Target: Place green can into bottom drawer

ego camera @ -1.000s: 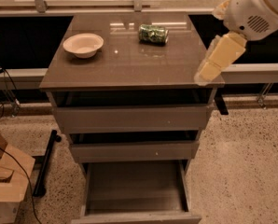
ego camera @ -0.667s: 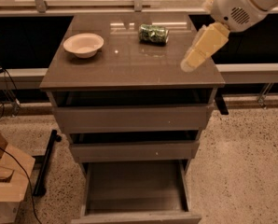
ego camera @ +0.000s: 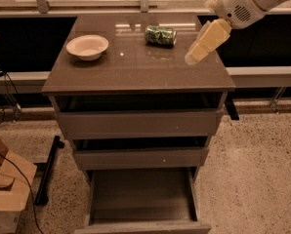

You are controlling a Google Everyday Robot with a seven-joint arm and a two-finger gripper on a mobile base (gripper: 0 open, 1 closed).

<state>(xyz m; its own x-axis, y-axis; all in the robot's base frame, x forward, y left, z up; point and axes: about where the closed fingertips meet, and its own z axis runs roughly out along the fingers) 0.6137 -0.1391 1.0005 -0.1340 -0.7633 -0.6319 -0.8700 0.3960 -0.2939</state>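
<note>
The green can (ego camera: 160, 35) lies on its side at the back of the cabinet top (ego camera: 135, 67), right of centre. My gripper (ego camera: 193, 57) hangs over the right part of the top, to the right of the can and a little nearer the front, apart from it and holding nothing. The bottom drawer (ego camera: 142, 199) stands pulled out below, its flat floor bare.
A cream bowl (ego camera: 87, 47) sits at the back left of the top. The two upper drawers (ego camera: 135, 123) are slightly ajar. A brown cardboard box (ego camera: 6, 189) and a black pole (ego camera: 48, 167) stand on the floor at the left.
My arm has swung left and toward the back of the cabinet, bringing the gripper closer to the green can. The can, bowl and drawers have not moved.
</note>
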